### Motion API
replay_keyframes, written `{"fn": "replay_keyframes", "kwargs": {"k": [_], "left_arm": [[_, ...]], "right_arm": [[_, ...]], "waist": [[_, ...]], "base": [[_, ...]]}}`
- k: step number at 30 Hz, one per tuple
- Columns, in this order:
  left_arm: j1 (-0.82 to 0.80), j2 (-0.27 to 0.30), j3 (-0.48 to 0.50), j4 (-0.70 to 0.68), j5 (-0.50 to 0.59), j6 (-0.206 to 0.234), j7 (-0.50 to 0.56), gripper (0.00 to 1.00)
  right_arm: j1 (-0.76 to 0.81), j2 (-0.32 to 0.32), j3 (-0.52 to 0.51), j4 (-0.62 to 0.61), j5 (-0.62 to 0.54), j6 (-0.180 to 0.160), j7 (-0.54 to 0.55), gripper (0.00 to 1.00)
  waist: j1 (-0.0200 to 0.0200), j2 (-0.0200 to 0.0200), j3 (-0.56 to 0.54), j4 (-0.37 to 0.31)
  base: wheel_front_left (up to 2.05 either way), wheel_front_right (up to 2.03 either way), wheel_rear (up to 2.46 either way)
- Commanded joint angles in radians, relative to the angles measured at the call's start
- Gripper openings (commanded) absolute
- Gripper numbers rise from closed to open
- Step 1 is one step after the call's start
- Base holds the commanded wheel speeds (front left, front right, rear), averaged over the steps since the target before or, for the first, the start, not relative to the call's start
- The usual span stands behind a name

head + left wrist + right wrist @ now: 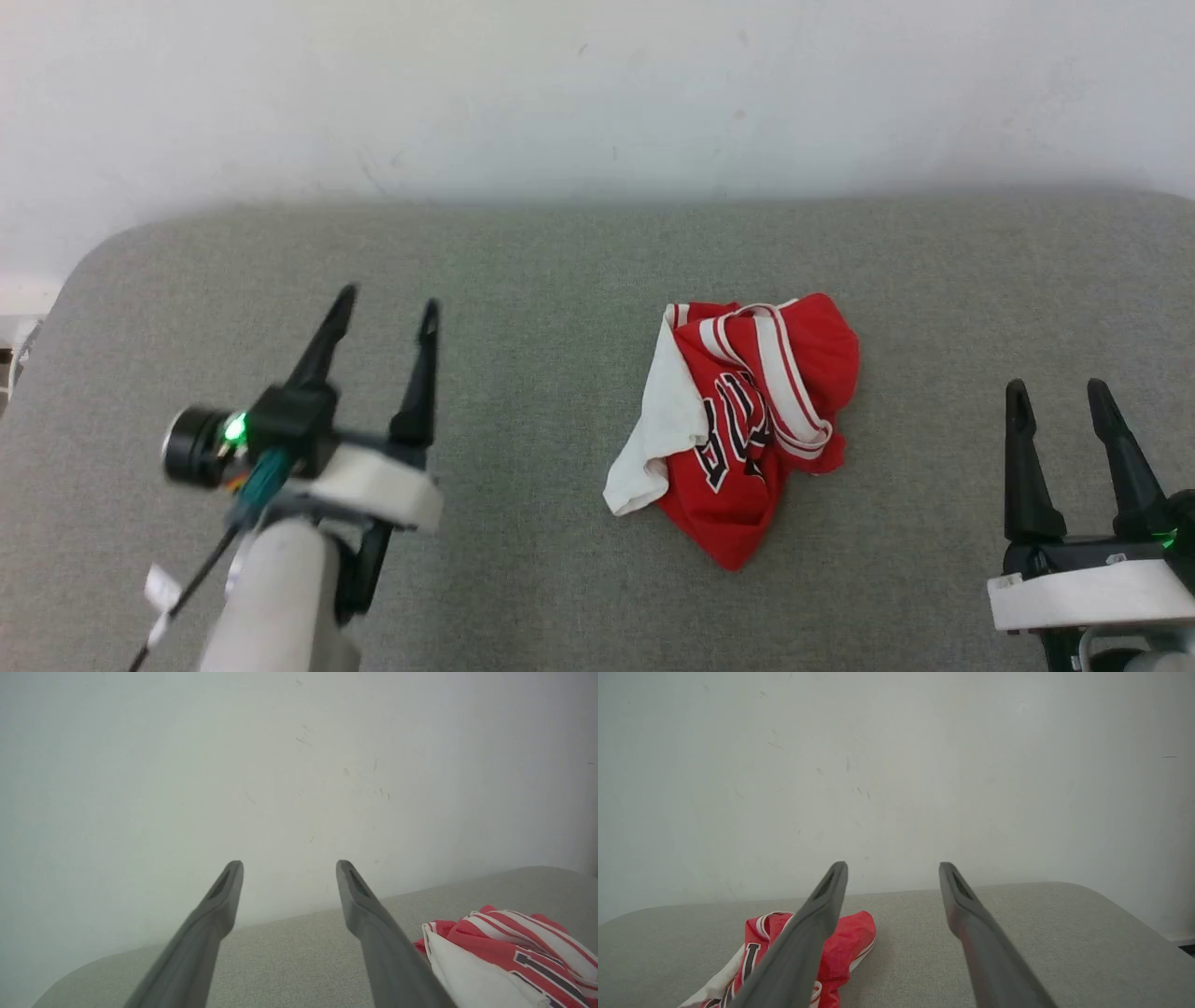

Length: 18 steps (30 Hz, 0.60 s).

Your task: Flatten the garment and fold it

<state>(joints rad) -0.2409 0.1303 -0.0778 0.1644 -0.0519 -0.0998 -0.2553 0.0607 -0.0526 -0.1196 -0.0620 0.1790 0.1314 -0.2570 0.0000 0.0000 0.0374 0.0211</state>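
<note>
Nearest me, my right gripper [1056,386] sits low at the right, its two tapered dark fingers spread apart with nothing between them. My left gripper [388,299] reaches a little farther out on the left, fingers likewise parted and holding nothing, slim and smooth (matte plastic, by the look). Between the two, well apart from both, the garment [747,420] lies crumpled in a heap on the grey padded surface [523,271]. It is red, finely textured jersey cloth, with a soft white sleeve spilling off its left side. Striped red-and-white trim loops over the top, and black-and-white block letters crease across the front. The surface is a coarse woven fabric, flat, with bare cloth on every side of the heap. Its far edge runs straight and rounds off at the far-left corner. Beyond it stands a pale, scuffed wall [597,93].
</note>
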Motion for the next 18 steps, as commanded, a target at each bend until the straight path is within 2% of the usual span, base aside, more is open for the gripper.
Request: {"fn": "replay_keyframes", "kwargs": {"k": [1,5,13,18], "left_arm": [[-0.043,0.01,-0.023,0.022,-0.001,-0.012,0.012,1.0],[-0.195,0.058,-0.155,0.116,-0.074,-0.029,0.151,1.0],[-0.443,0.224,-0.614,0.161,-0.386,-0.031,0.457,1.0],[-0.562,0.296,-0.867,0.152,-0.603,-0.031,0.672,1.0]], "right_arm": [[-0.009,0.002,0.003,0.0,0.007,-0.001,-0.005,1.0],[-0.019,0.002,0.009,-0.004,0.007,-0.001,-0.005,1.0],[-0.044,0.002,0.013,-0.007,0.004,-0.001,-0.005,1.0],[-0.069,0.002,0.016,-0.009,0.002,-0.001,-0.005,1.0]], "waist": [[0.0,0.0,0.003,0.0],[0.0,0.0,0.019,-0.008],[0.0,0.0,0.06,-0.043],[0.0,0.0,0.095,-0.071]], "base": [[0.0,0.0,0.0],[0.0,0.0,0.0],[0.0,0.0,0.0],[0.0,0.0,0.0]]}}
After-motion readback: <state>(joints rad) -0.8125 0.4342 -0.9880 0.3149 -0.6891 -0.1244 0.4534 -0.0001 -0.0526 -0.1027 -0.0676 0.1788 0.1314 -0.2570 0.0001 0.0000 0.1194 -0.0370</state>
